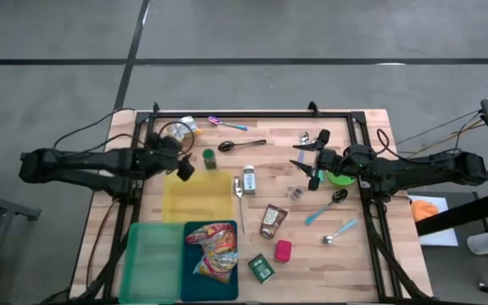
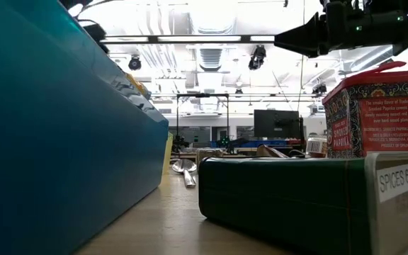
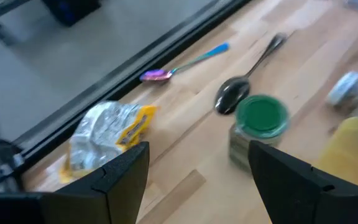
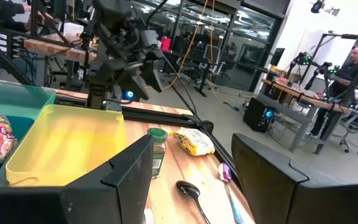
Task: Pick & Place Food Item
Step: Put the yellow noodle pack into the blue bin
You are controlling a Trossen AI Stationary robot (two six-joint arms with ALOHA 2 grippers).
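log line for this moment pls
left gripper: open, empty, near green-lid jar | right gripper: open, empty | chip bag: in teal bin

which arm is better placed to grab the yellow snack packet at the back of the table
Left, probably. The left gripper hangs open near the snack packet, which lies just ahead of its fingers in the left wrist view. The right gripper, also open, is across the table.

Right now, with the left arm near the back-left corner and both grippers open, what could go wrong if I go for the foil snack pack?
1. The left gripper hangs open between the foil snack pack and the green-lidded jar; a wide descent could tip the jar.
2. The black spoon lies right beside the jar and could get swept along.
3. The yellow tray sits close under the left arm; a low swing could nudge it.
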